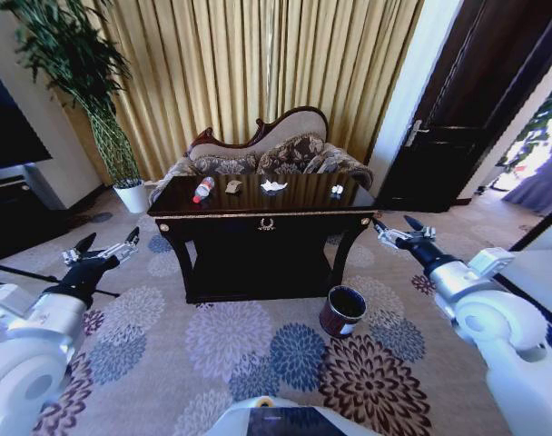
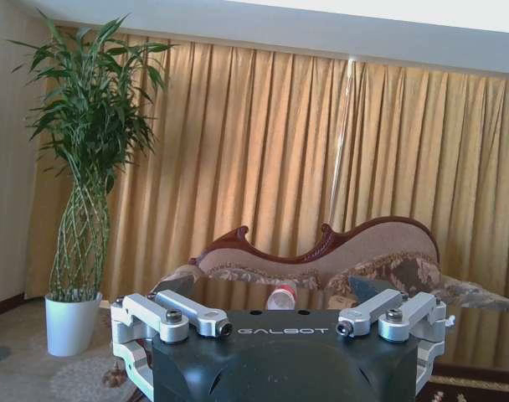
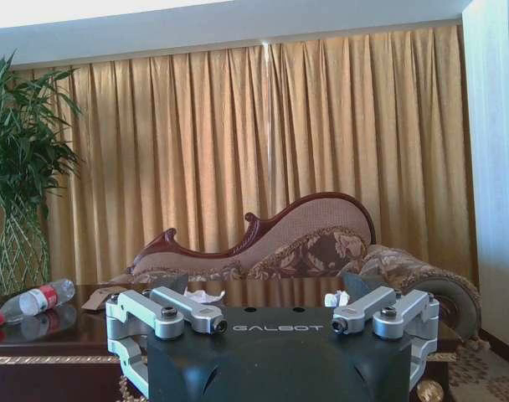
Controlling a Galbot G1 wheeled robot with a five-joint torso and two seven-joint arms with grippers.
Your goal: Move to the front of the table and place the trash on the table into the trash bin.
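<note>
We face the front of the dark glossy table (image 1: 262, 221), gold emblem on its drawer. The clear plastic bottle (image 1: 202, 190) lies on its side on the tabletop's left part, long axis running diagonally, red cap towards the front-left corner, base towards the sofa. To its right sits the tan paper scrap (image 1: 233, 186), then the crumpled white tissue (image 1: 273, 186) near the middle, and a smaller white scrap (image 1: 337, 191) near the right end. The dark maroon trash bin (image 1: 342, 312) stands upright on the floral carpet (image 1: 258, 354), by the table's front right leg. Left gripper (image 1: 102, 245) hovers off the table's left side, fingers spread wide, empty. Right gripper (image 1: 394, 225) hovers at the front right corner, likewise wide and empty. Behind: patterned sofa (image 1: 276, 154), gold curtains (image 1: 258, 64), potted bamboo (image 1: 103, 118), dark door (image 1: 467, 109)
</note>
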